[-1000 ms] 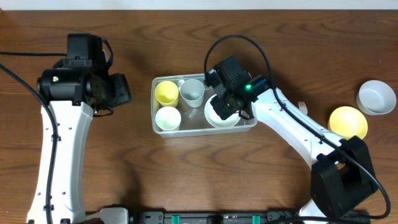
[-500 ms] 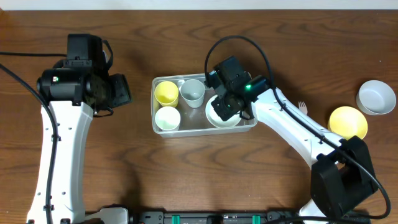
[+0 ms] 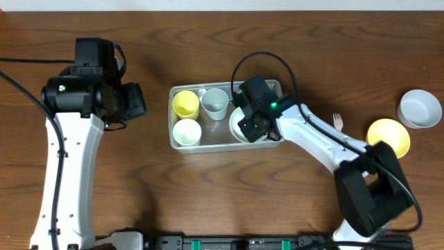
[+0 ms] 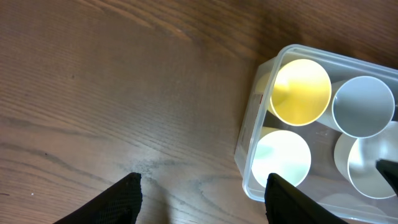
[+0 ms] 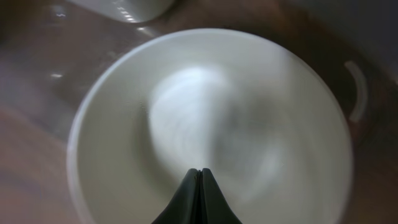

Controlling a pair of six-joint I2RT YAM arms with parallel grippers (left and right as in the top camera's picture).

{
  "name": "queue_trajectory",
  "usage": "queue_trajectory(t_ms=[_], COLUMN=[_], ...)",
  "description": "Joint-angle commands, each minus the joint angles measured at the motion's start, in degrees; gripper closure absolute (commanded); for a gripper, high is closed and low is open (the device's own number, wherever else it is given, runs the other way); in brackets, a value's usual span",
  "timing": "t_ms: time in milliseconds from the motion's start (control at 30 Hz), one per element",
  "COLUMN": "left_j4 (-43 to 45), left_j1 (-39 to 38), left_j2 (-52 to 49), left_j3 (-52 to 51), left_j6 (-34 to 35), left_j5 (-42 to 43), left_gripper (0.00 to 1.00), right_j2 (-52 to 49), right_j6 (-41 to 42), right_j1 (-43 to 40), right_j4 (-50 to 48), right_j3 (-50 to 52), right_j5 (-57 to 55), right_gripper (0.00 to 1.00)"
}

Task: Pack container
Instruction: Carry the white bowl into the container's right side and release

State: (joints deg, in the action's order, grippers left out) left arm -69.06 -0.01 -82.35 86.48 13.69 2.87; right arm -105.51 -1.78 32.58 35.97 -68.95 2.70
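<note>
Right gripper (image 5: 200, 171) clenched, nothing pinched, now swung lower-left over white bowl (image 5: 211, 112) inside container (image 3: 215, 146), centre frame. Bowl unmoved, likely seated. Left gripper (image 4: 202, 193) spread, idle. Yellow bowl (image 3: 388, 136), right edge, probably next.

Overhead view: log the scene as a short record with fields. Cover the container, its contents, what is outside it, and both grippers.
container: clear plastic, no lid on
inside: yellow cup, pale cup, white cup, white bowl
outside, to the right: yellow bowl, pale bowl, fork
left gripper: open, over the table left of the container
right gripper: shut, fingertips together above the middle of the white bowl
</note>
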Motion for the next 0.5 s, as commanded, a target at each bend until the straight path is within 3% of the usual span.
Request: queue_trajectory(t_ms=[0,167,467], left_j4=[-0.31,-0.31,-0.33], left_j1=[0.22,0.22,0.22], left_j2=[-0.11,-0.11,-0.11], left_j3=[-0.66,-0.68,-0.66], left_j6=[0.31,0.31,0.31], left_j5=[0.15,0.15,0.15], left_gripper=[0.36,0.36,0.36], right_j2=[-2.49,-3.65,-3.65], right_j6=[1.55,5.22,7.48], right_j1=[-0.52,-0.57,-0.90], right_j4=[-1.77,-5.18,-7.02], right_j3=[0.26,0.26,0.26], right_j5=[-3.82,-13.11,-15.93], right_gripper=[0.99,0.99,0.99])
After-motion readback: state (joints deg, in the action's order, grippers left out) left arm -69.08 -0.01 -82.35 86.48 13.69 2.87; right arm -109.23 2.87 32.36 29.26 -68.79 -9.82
